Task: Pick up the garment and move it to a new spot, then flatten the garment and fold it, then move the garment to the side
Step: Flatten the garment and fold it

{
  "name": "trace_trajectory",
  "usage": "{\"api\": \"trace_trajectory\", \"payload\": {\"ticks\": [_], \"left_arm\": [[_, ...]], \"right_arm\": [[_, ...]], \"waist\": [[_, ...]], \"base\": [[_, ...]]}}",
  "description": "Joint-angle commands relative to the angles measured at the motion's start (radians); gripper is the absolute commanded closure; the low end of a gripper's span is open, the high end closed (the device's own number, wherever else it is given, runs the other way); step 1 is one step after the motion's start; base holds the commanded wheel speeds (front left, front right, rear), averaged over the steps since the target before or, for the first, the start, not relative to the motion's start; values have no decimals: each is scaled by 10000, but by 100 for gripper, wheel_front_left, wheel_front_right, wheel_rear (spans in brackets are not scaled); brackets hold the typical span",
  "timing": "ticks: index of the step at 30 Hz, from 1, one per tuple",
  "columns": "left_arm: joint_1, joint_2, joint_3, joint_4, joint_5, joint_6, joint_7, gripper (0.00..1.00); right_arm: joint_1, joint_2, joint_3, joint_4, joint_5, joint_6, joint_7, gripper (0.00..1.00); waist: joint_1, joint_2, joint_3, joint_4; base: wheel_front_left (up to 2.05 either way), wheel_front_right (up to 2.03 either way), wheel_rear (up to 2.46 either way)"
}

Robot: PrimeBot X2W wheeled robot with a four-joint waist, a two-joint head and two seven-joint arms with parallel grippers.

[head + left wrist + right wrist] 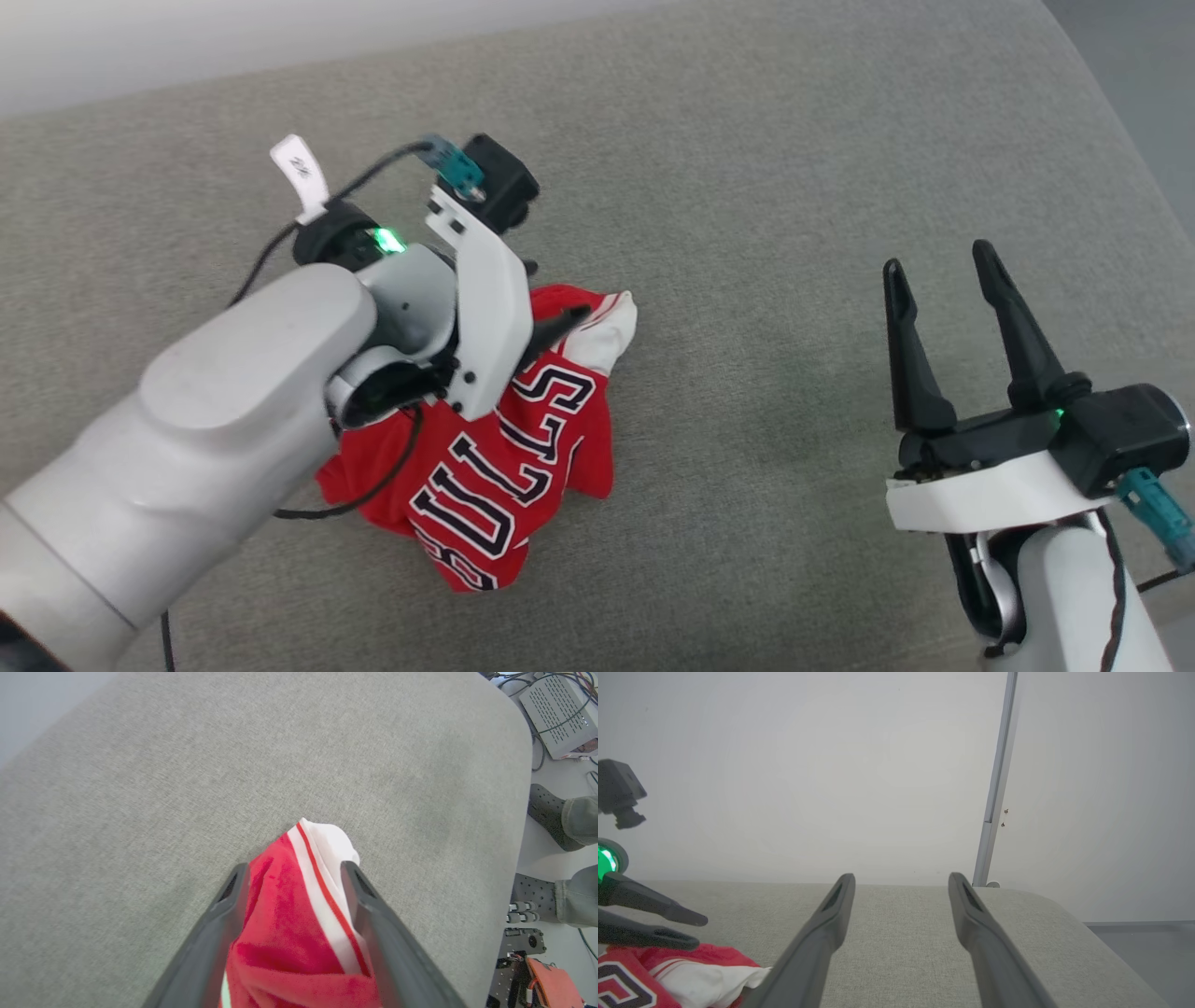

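1. Left arm. The pale left forearm is reaching in over the grey upholstered pad (747, 187) from the near left. The left pincer (551, 297) is pointing down at the upper end of the garment (523, 448).

2. Left pincer state. In the left wrist view the left pincer (294, 870) is standing with its fingers (219, 933) apart. Red cloth and the white, red-striped trim of the garment (289, 933) are lying in the gap between them. In the right wrist view the same pincer (698, 931) is showing its two dark tips separated, just above the cloth and clamping nothing.

3. Garment. The garment is lying crumpled in a heap on the pad, well in from the far edge and the right edge. The black, white-outlined "BULLS" lettering is facing up and running toward the near edge. A white cuff is sticking out at the far end of the heap.

4. Right pincer. The right pincer (938, 261) is hovering over bare pad near the right edge, well apart from the garment. Its fingers are spread wide and are gripping nothing. In its own wrist view the right pincer (901, 877) is pointing across the pad (901, 933) toward a white wall (808, 765).

5. Surroundings. Beyond the pad's rounded corner in the left wrist view, a grey vented box (556, 704) with cables is sitting on the floor, and a person's dark shoe (546, 816) is standing nearby.
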Motion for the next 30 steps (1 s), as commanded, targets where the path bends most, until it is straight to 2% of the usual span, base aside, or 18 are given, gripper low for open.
{"api": "trace_trajectory", "payload": {"ticks": [1, 7, 12, 13, 24, 30], "left_arm": [[-105, 123, 45, -91, -117, 18, -159, 0], [130, 758, 442, -354, -202, 22, -1242, 0], [639, 1277, 838, -629, 90, 367, -2557, 0], [639, 1277, 838, -629, 90, 367, -2557, 0], [2453, 2304, 1590, -1612, 363, 1898, -5391, 0], [3665, 2658, 2085, -2069, 271, 2703, -6848, 0]], "right_arm": [[131, 15, 37, 33, -101, 1, -56, 0], [347, -38, 429, 345, -136, 1, -56, 0], [342, -326, 768, 898, 49, -1, -54, 0], [342, -326, 768, 898, 49, -1, -54, 0], [-132, -1109, 1689, 2472, 753, -1, -6, 0], [-773, -1608, 2485, 3250, 1292, -1, 787, 0]], "waist": [[0, 0, -167, 180], [0, 0, -619, 641], [0, 0, -947, 1117], [0, 0, -947, 1117], [0, 0, -1278, 2192], [0, 0, -1307, 2750]], "base": [[0, 0, 0], [0, 0, 0], [0, 0, 0], [0, 0, 0], [0, 0, 0], [0, 0, 0]]}}
